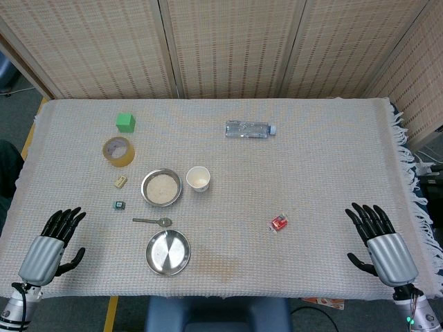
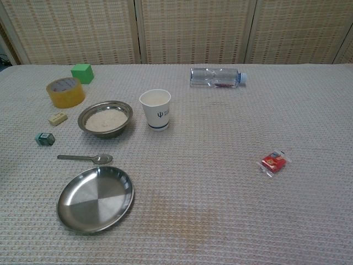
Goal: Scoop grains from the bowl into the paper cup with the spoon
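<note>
A steel bowl (image 1: 161, 187) (image 2: 105, 118) filled with pale grains sits left of centre on the cloth. A white paper cup (image 1: 198, 179) (image 2: 155, 109) stands upright just to its right. A metal spoon (image 1: 153, 221) (image 2: 85, 159) lies flat in front of the bowl, its scoop end pointing right. My left hand (image 1: 54, 244) hovers at the near left edge, fingers spread and holding nothing. My right hand (image 1: 382, 241) hovers at the near right edge, likewise spread and empty. Neither hand shows in the chest view.
An empty steel plate (image 1: 167, 252) (image 2: 95, 198) lies in front of the spoon. A tape roll (image 1: 118, 151), green cube (image 1: 125, 122), small tan block (image 1: 120, 182) and small teal object (image 1: 119, 205) sit left of the bowl. A water bottle (image 1: 249, 128) lies further back; a red packet (image 1: 279, 223) sits right.
</note>
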You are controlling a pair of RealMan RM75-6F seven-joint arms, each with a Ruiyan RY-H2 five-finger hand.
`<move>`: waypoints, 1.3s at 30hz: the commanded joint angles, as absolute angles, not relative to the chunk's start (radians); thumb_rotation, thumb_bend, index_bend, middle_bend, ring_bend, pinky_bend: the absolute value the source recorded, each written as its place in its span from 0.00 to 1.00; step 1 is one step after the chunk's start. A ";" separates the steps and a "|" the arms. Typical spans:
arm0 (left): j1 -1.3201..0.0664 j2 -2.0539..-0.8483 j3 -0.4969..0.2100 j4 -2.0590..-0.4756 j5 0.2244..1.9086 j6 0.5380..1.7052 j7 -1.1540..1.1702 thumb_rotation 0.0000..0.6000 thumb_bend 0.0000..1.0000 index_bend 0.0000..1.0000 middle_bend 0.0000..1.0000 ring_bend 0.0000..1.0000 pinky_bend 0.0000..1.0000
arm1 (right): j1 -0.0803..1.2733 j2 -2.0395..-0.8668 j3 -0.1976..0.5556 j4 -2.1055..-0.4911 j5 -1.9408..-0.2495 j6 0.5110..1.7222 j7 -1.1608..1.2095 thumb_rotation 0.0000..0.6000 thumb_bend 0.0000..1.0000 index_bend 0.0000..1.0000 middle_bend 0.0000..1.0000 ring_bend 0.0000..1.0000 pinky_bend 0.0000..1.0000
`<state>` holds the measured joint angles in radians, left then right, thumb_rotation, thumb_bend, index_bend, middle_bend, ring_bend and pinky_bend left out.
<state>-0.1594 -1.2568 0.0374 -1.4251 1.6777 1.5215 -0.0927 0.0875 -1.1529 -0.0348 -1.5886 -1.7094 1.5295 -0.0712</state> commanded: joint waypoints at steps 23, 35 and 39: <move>-0.335 -1.504 -0.040 -1.297 1.649 1.312 -0.016 1.00 0.42 0.45 1.00 1.00 1.00 | 0.093 -1.152 -0.037 -1.588 -1.711 1.512 -0.061 1.00 0.09 0.00 0.00 0.00 0.00; -0.382 -1.617 -0.086 -1.186 1.526 1.222 0.049 1.00 0.41 0.46 1.00 1.00 1.00 | 0.090 -1.142 -0.035 -1.589 -1.711 1.521 -0.039 1.00 0.09 0.00 0.00 0.00 0.00; -0.392 -1.645 -0.096 -1.160 1.502 1.213 0.069 1.00 0.41 0.47 1.00 1.00 1.00 | 0.092 -1.141 -0.033 -1.589 -1.706 1.516 -0.037 1.00 0.09 0.00 0.00 0.00 0.00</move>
<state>-0.3880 -1.6368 -0.0925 -1.1678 1.5087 1.2170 0.0625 0.0920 -1.1415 -0.0333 -1.5891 -1.7062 1.5159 -0.0370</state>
